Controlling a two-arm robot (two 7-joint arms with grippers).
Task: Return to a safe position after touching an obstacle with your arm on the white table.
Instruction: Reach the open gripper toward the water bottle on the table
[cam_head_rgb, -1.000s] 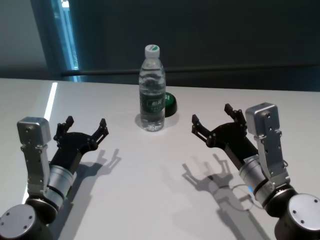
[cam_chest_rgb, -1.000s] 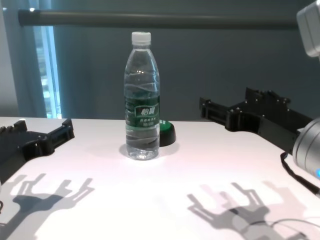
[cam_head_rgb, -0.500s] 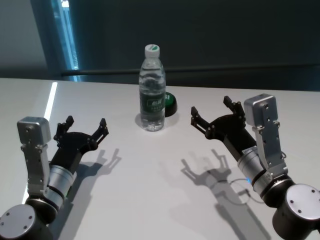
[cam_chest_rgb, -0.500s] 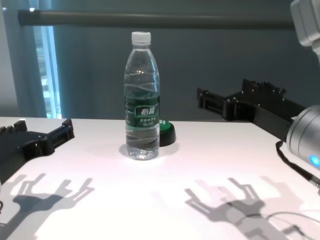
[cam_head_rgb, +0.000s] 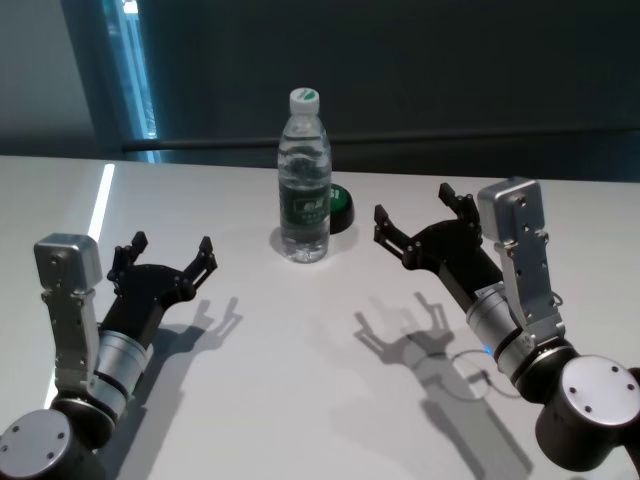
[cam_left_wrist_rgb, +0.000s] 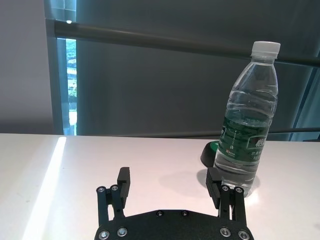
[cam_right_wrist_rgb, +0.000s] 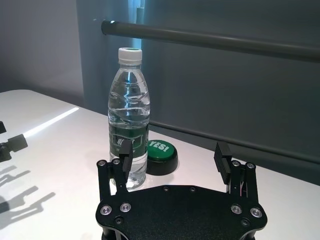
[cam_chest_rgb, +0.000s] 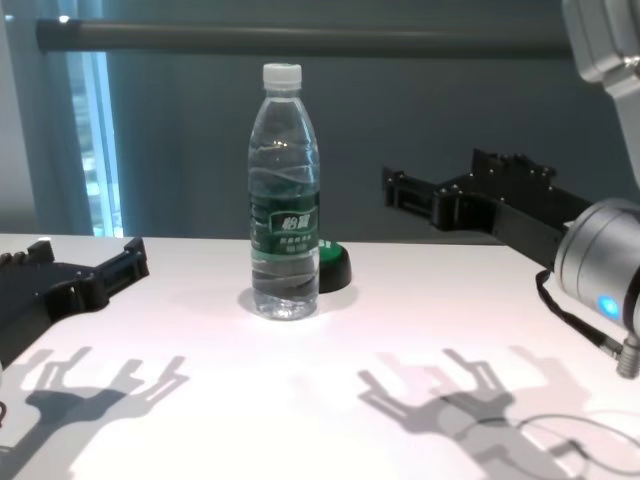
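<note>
Standing upright: clear, white-capped, green-labelled obstacle (cam_head_rgb: 304, 180).

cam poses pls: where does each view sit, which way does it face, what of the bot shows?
Head: high, looking down at the white table; both arms, left claw, right claw, both open.
Chest: low, level across the table edge; both claws and the right forearm.
Left wrist: behind its own claw, bottle ahead.
Right wrist: behind its own claw, bottle and green puck ahead.
All four share the upright bottle.
</note>
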